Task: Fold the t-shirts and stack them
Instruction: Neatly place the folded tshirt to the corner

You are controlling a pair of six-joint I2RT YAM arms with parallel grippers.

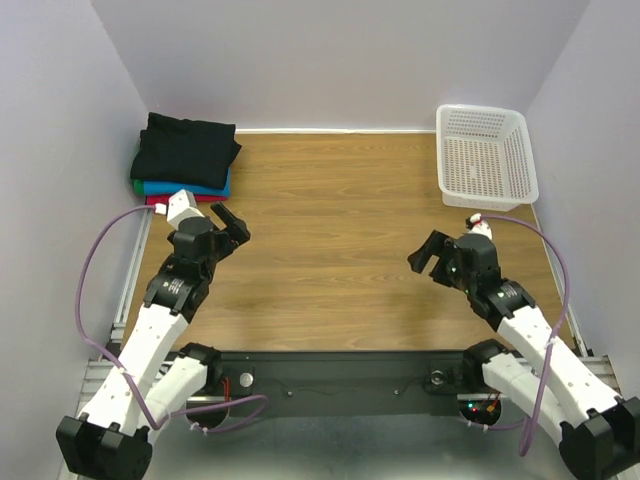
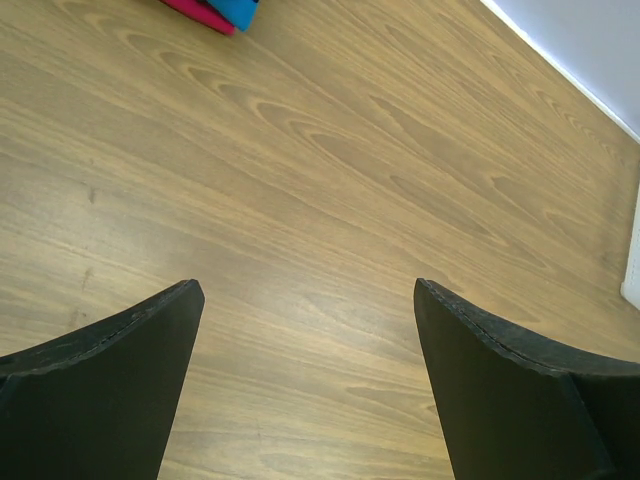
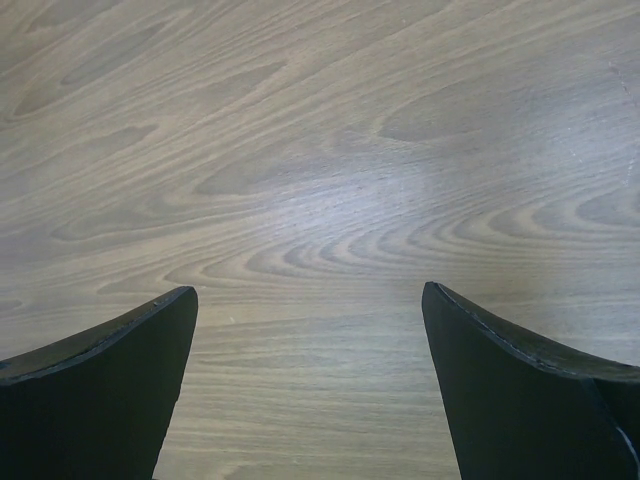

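Observation:
A folded black t-shirt [image 1: 186, 148] lies on top of a stack at the table's far left corner. Under it show the edges of a green one [image 1: 138, 184], a turquoise-blue one [image 1: 205, 188] and a red one [image 1: 160, 200]. The red [image 2: 195, 12] and blue [image 2: 238, 10] edges also show at the top of the left wrist view. My left gripper [image 1: 234, 226] is open and empty, just in front and to the right of the stack. My right gripper [image 1: 425, 255] is open and empty over bare wood at the right.
A white plastic lattice basket [image 1: 485, 155] stands at the far right corner; its edge [image 2: 632, 262] shows in the left wrist view. The wooden table [image 1: 335, 230] is walled on the left, back and right.

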